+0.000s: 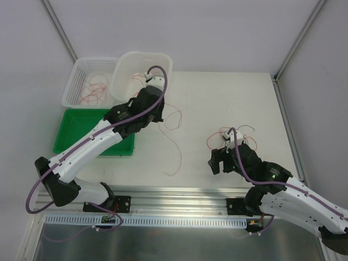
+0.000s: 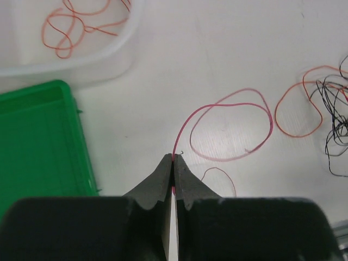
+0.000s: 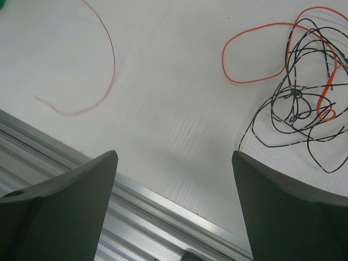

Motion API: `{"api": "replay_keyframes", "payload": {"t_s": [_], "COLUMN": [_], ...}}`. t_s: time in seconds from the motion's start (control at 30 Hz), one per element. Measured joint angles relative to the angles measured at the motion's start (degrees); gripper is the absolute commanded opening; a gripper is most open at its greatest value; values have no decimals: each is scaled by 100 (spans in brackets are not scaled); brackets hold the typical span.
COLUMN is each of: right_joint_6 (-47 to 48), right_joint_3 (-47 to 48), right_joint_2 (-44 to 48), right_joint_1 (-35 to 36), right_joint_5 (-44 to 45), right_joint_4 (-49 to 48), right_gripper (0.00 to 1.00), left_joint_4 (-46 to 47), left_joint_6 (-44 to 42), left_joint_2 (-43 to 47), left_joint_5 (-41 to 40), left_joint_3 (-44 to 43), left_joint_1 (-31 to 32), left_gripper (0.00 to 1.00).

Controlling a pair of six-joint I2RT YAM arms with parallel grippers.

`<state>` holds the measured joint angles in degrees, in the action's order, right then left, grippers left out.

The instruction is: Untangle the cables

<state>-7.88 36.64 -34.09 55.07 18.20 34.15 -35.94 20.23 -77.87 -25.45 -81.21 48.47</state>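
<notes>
The left tool [image 2: 173,159] was clamped together on one red cable [image 2: 239,90], whose loop hung rightward above the surface [image 2: 217,54] toward the tangle [image 3: 296,95] of other cables, found nearer the wide-parted right tool [image 3: 174,155].

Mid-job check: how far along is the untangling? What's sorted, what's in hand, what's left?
Looks sorted: red cables lie in the white basket, orange ones in the white tub. In hand: the left gripper holds one red cable between shut fingers, its loop hanging above the table. Left: a black-and-orange tangle on the table by the open right gripper.
</notes>
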Motion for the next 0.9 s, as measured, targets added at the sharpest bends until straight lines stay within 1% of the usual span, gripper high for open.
{"api": "replay_keyframes", "payload": {"t_s": [0.13, 0.23, 0.43, 0.67, 0.8, 0.9], "right_joint_6": [-2, 0, 11, 114, 205, 251], "right_joint_3": [0, 0, 0, 0, 0, 0], "right_joint_2": [2, 0, -149, -551, -765, -964], "right_joint_1": [0, 0, 0, 0, 0, -2], "right_joint_5": [9, 28, 42, 42, 37, -11], "right_joint_4": [0, 0, -2, -9, -39, -129], "right_gripper": [91, 91, 91, 91, 94, 94], "left_joint_4": [-133, -238, -251, -271, -223, -31], "left_joint_6": [-487, -876, -1425, -1521, -1460, -1353], "left_joint_2": [114, 116, -107, -1207, -1926, -2380], "left_joint_5": [-22, 7, 229, 450, 420, 398], "left_joint_3": [-713, -1379, -2931, -4721, -5486, -5781], "left_joint_1": [-570, -1113, -2282, -3755, -4474, -4920], "left_gripper": [0, 0, 0, 0, 0, 0]}}
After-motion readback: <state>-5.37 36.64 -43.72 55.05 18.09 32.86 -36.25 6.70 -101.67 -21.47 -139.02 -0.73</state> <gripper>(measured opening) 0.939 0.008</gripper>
